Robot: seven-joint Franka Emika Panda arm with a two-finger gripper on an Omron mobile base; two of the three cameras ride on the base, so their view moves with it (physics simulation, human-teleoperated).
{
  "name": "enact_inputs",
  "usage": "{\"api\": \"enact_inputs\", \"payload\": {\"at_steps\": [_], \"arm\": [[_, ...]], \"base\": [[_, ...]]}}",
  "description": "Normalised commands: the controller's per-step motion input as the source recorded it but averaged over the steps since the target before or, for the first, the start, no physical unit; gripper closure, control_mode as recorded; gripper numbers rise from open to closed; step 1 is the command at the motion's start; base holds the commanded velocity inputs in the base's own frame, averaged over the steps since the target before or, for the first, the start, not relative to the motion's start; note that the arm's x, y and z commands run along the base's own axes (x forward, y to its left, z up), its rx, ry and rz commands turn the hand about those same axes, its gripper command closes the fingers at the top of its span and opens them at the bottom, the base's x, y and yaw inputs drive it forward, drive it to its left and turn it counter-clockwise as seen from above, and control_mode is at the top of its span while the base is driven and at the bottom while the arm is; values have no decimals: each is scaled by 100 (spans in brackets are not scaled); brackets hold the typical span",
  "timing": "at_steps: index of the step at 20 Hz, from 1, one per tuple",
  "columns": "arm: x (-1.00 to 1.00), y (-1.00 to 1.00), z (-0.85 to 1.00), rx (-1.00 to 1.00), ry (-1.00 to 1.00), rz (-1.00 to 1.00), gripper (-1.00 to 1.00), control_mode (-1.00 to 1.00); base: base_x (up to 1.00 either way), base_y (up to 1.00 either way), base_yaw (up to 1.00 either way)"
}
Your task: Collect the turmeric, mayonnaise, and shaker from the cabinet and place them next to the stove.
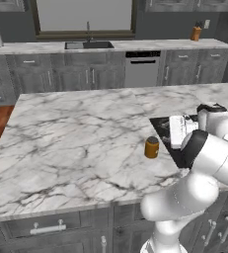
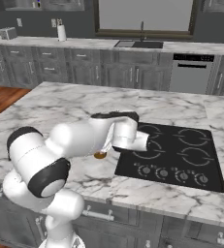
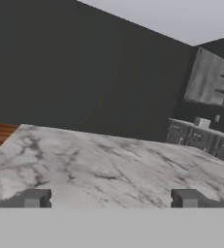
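The end effector (image 3: 111, 198) is seen spread wide with nothing between its fingertips, above the marble worktop (image 1: 76, 143). Just beyond it, the turmeric (image 1: 151, 147) stands upright on the worktop, just beside the stove (image 2: 174, 155). That placement appears done; the mayonnaise and shaker are judged still to be fetched, which calls for withdrawal and a return to the cabinet.

Island counter (image 1: 76, 143), white marble with grey veining, over dark grey drawers. Items on it:
- Turmeric (image 1: 151, 147), orange-brown jar with dark lid, upright, just beside the cooktop, at its 9 o'clock.
- Stove (image 2: 181, 155), flat black cooktop, four ring burners, knob row along near edge.
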Motion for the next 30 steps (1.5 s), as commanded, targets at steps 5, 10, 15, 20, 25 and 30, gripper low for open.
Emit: {"api": "enact_inputs", "payload": {"at_steps": [5, 10, 15, 20, 25, 30], "arm": [[-82, 12, 62, 0, 4, 0, -100, -100], [-83, 13, 76, 1, 17, -2, -100, -100], [-68, 24, 87, 1, 25, -10, -100, -100], [-76, 29, 59, 1, 20, -10, -100, -100], [-90, 51, -2, 0, 2, -9, -100, -100], [-99, 26, -21, 0, -2, -1, -100, -100]], "base": [[0, 0, 0], [0, 0, 0], [0, 0, 0], [0, 0, 0], [0, 0, 0], [0, 0, 0]]}}
